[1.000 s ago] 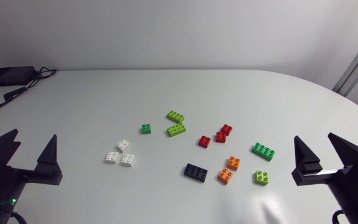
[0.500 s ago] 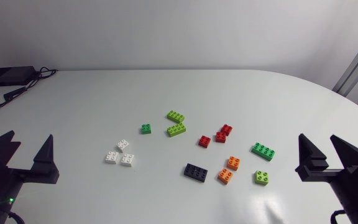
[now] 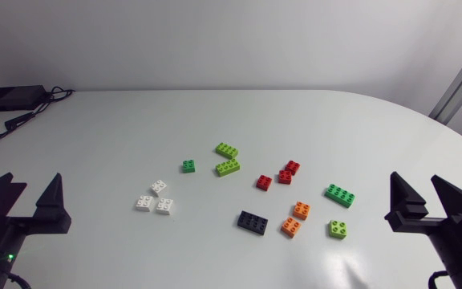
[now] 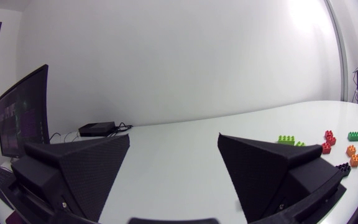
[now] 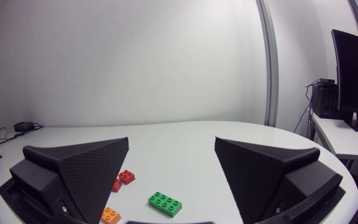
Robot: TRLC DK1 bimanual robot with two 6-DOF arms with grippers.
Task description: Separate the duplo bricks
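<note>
White surface [image 3: 119, 120], curved at far right. L arm [image 3: 10, 229] at near-left corner, R arm [image 3: 443, 229] at near-right. Left jaws spread wide apart; right jaws likewise wide apart. Both well apart from the bricks. Black box [image 3: 12, 98] w/ cables at far-left corner.

Duplo bricks lie studs up, scattered mid-surface.

Long ones:
- black brick [image 3: 253, 221], near centre
- dark green brick [image 3: 339, 194], right of the rest
- long lime brick [image 3: 228, 167], centre, w/ another long lime brick [image 3: 226, 149] just beyond it, apart

Small squares:
- lime square [image 3: 338, 229], just nearer than dark green brick
- far orange square [image 3: 301, 210] and near orange square [image 3: 291, 227], close together, between black brick and lime square
- red pair [image 3: 289, 172], corner to corner; touching or not, can't tell
- lone red square [image 3: 265, 182], just left of the pair
- green square [image 3: 188, 166], left of long lime bricks
- white trio [image 3: 155, 200], furthest left: 2 side by side, 3rd just beyond
</note>
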